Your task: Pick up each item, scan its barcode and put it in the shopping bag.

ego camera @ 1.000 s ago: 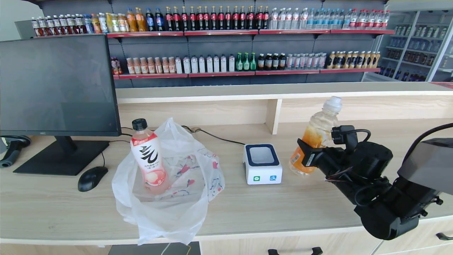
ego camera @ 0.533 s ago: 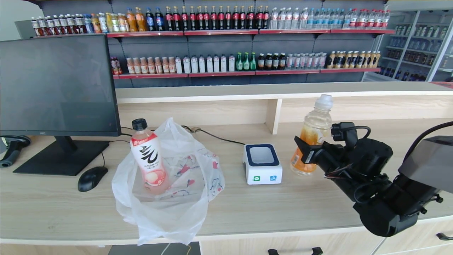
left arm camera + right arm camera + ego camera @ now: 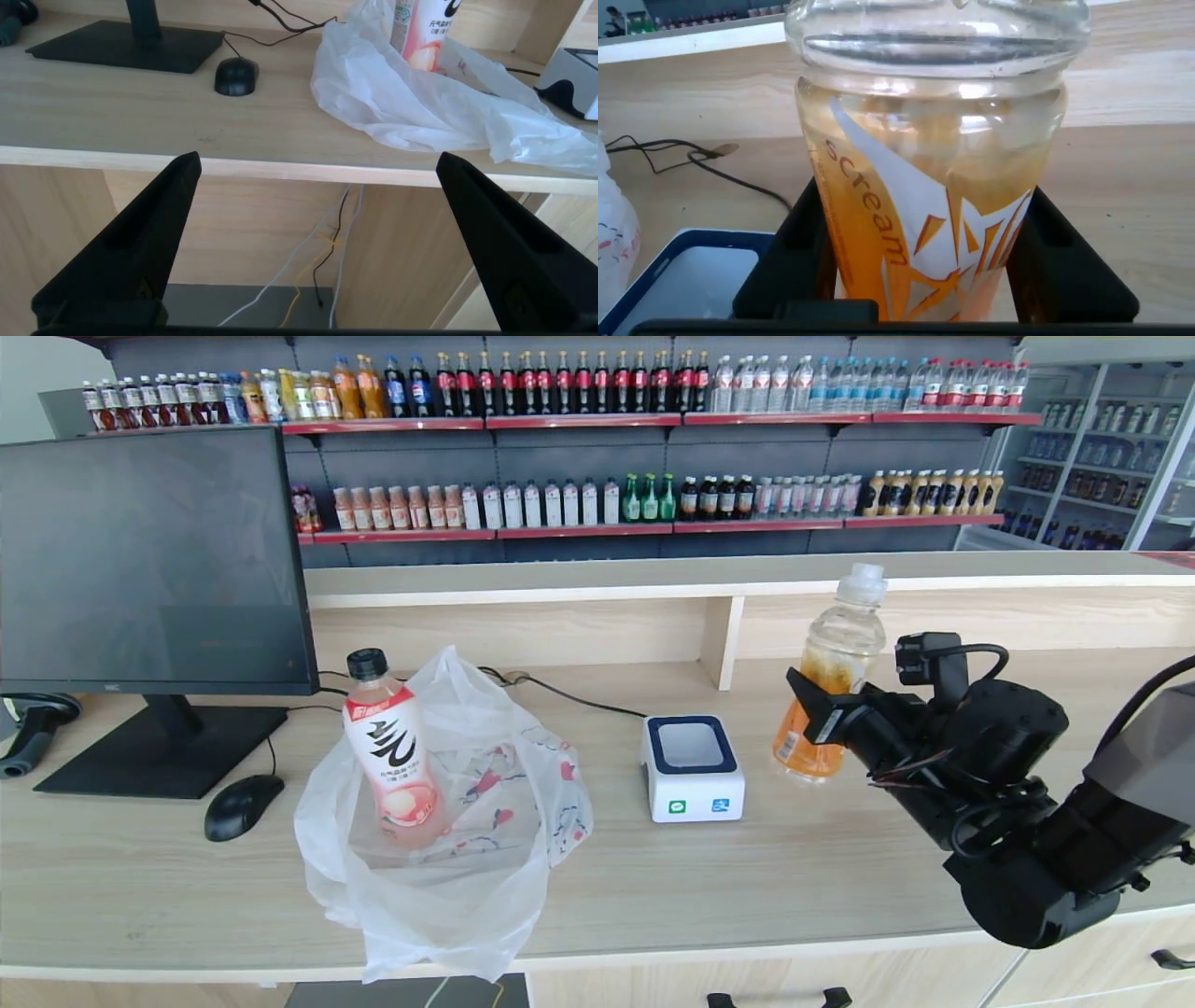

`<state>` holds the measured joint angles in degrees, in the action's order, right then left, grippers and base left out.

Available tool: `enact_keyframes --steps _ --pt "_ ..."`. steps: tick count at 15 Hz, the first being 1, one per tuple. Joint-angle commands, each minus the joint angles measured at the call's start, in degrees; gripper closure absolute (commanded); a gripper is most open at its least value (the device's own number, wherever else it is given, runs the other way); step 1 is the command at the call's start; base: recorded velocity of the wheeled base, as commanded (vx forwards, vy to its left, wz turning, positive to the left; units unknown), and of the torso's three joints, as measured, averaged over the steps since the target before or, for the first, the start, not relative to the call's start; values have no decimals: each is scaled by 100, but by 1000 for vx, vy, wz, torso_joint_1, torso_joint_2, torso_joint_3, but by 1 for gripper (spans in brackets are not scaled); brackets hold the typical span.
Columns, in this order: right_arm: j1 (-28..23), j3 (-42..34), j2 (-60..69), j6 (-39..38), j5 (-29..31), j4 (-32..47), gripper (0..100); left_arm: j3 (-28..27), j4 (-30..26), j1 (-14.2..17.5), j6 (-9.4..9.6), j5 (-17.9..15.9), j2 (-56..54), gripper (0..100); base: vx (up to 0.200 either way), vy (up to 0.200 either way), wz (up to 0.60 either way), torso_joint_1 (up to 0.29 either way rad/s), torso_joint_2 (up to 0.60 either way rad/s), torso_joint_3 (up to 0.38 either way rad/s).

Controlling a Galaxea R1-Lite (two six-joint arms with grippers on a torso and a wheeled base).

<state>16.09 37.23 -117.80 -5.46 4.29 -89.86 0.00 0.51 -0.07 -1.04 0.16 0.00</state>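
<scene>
Beside scanner (image 3: pixel 692 767), bottle (image 3: pixel 837 663) in right gripper (image 3: pixel 814 723)

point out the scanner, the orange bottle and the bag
scanner (image 3: pixel 692 745), head view, on its top window
orange bottle (image 3: pixel 842 646), head view, on its clear upper body
bag (image 3: pixel 439 896), head view, on its front wall

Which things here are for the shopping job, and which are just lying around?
For the job: orange bottle in the right gripper, scanner, bag, pink bottle inside it.
Just lying about: monitor, mouse, cable.
</scene>
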Motion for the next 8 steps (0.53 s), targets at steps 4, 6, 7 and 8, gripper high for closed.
enact_keyframes --steps 4,6,7,8 --pt "8 -295 477 10 2 -14 100 0 2 -1 -2 2 0 0 0 0 0 0 0 0" --pt "8 -497 697 10 2 -14 100 0 2 -1 7 2 0 0 0 0 0 0 0 0" --pt "8 -559 767 10 2 -14 100 0 2 -1 16 2 0 0 0 0 0 0 0 0" --pt "17 -700 925 19 2 -14 100 0 2 -1 25 2 0 0 0 0 0 0 0 0"
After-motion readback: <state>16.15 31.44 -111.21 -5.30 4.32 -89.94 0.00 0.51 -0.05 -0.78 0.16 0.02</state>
